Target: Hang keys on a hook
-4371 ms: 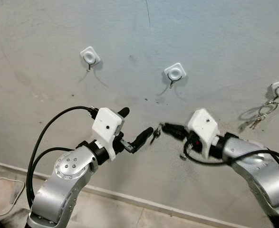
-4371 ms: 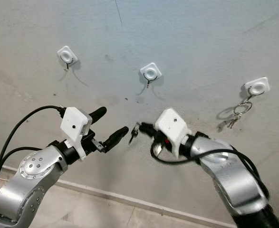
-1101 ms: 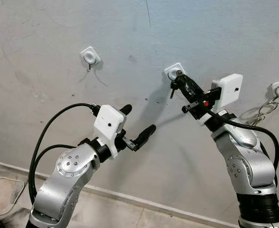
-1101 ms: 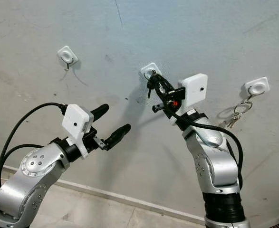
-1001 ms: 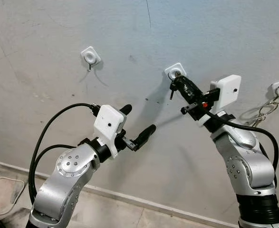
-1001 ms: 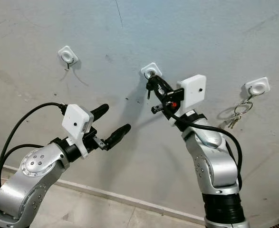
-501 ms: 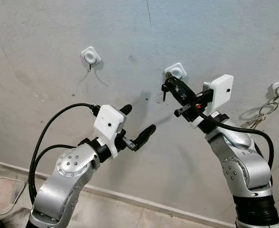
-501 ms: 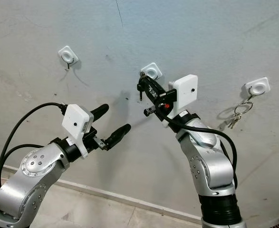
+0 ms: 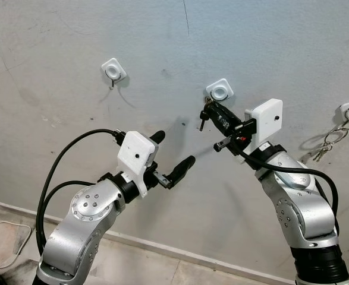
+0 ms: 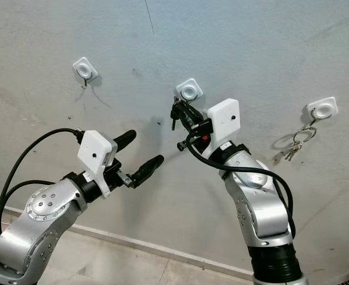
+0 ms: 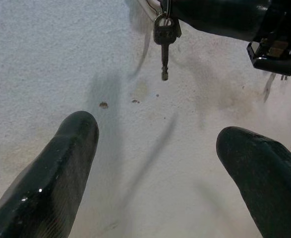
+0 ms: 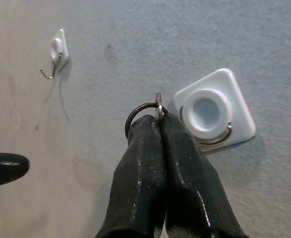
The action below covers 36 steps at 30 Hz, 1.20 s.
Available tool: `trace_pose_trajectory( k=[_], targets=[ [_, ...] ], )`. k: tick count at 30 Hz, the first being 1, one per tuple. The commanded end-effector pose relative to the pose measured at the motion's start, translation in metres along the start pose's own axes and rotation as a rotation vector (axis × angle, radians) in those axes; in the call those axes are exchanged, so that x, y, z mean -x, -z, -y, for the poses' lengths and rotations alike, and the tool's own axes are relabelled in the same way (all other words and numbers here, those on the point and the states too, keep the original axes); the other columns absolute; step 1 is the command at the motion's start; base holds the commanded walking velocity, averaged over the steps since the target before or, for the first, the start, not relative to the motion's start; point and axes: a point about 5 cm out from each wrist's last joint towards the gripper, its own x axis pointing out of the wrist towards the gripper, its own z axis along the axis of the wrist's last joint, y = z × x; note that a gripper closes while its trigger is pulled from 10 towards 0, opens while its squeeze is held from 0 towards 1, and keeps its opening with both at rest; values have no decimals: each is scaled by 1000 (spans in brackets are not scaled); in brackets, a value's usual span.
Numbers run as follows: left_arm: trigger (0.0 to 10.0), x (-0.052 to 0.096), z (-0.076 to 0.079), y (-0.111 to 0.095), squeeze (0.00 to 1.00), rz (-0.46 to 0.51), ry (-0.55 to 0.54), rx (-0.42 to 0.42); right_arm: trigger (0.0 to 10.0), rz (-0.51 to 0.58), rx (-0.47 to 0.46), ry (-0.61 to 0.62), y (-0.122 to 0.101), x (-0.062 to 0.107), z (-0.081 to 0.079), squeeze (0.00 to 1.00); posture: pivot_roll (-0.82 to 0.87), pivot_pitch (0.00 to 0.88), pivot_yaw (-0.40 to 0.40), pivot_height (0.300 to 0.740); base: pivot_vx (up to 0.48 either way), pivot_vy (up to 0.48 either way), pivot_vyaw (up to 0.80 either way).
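Right gripper point(image 12: 160, 119) clamped on key ring point(image 12: 140, 111), just beside middle hook point(image 12: 212, 114); key point(image 11: 163, 44) dangling. Left gripper point(image 11: 160, 148) spread wide, idle.

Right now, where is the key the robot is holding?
The key dangles from its ring, pinched in the right gripper against the wall, just below-left of the middle hook in the left eye view.

Glossy white plastic hook point(image 12: 212, 111) on rough matt wall point(image 12: 135, 39).
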Motion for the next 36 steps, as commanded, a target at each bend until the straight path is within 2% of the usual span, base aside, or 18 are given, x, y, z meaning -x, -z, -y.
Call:
trace_pose_trajectory(
  k=[1, 6, 18, 28, 32, 36],
  targets=[
    [10000, -1, 2, -1, 0, 3, 11, -8, 10000, 19, 30, 40, -5, -2, 7, 0, 223, 0, -39, 740, 0, 0, 0],
    [10000, 0, 2, -1, 0, 3, 10, -7, 10000, 37, 31, 86, -8, -2, 15, 0, 223, 0, -39, 740, 0, 0, 0],
    [10000, -1, 2, -2, 0, 5, 10, -7, 10000, 18, 38, 85, -4, 0, 15, 0, 223, 0, -40, 740, 0, 0, 0],
    [10000, -1, 1, -1, 0, 5, 7, -8, 10000, 26, 28, -11, -8, -2, 1, 0, 224, 0, -42, 740, 0, 0, 0],
    [10000, -1, 2, -1, 0, 4, 7, -7, 10000, 15, 62, -6, -6, -1, 0, 0, 224, 0, -42, 740, 0, 0, 0],
    [10000, -1, 2, -1, 0, 4, 9, -6, 10000, 11, 66, 48, -2, 0, -1, 0, 221, 0, -41, 740, 0, 0, 0]
  ],
)
